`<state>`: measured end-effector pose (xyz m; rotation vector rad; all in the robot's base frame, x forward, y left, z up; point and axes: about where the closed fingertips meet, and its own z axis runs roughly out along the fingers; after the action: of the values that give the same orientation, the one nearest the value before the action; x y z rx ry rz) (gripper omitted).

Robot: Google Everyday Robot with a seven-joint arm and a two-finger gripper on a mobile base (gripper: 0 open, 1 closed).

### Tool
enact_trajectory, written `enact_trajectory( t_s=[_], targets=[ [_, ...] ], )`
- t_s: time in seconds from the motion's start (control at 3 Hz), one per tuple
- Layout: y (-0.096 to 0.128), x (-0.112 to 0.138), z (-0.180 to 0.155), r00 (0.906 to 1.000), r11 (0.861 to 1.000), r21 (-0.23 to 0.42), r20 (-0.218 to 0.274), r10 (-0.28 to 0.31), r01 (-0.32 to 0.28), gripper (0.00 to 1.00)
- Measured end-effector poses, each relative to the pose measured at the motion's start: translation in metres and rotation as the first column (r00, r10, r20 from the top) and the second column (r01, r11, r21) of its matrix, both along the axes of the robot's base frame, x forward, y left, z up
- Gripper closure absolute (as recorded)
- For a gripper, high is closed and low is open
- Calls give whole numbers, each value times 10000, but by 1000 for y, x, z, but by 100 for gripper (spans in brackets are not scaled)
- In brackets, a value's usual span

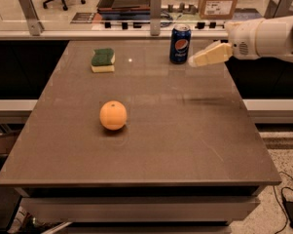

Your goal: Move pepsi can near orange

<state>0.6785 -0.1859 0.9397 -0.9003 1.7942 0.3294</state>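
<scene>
One gripper (192, 61), mine, hangs just right of the pepsi can (180, 44); spread or not, I cannot tell. The orange (113, 115) lies well front-left.

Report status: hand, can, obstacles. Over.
Hand beside can, not around it. Can upright at far edge, far from orange. Sponge off the path.

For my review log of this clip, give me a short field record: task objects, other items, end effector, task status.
pepsi can: upright, far side of the table, right of centre
orange: nearer the front, left of centre, well apart from the can
sponge: far left, green over yellow
end effector: just right of the can, at about the height of its top; contact unclear
task status: can not yet near the orange
</scene>
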Motion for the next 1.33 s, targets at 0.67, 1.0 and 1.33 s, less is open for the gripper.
enact_trajectory(
  t_s=[0.67,1.0,1.33],
  targets=[
    [20,41,-14,9993,9983,575,382,-46,24,0],
    [12,57,-23,9986,9963,846,503,-175,132,0],
    [6,71,-29,9982,9935,1124,555,-245,182,0]
  ],
)
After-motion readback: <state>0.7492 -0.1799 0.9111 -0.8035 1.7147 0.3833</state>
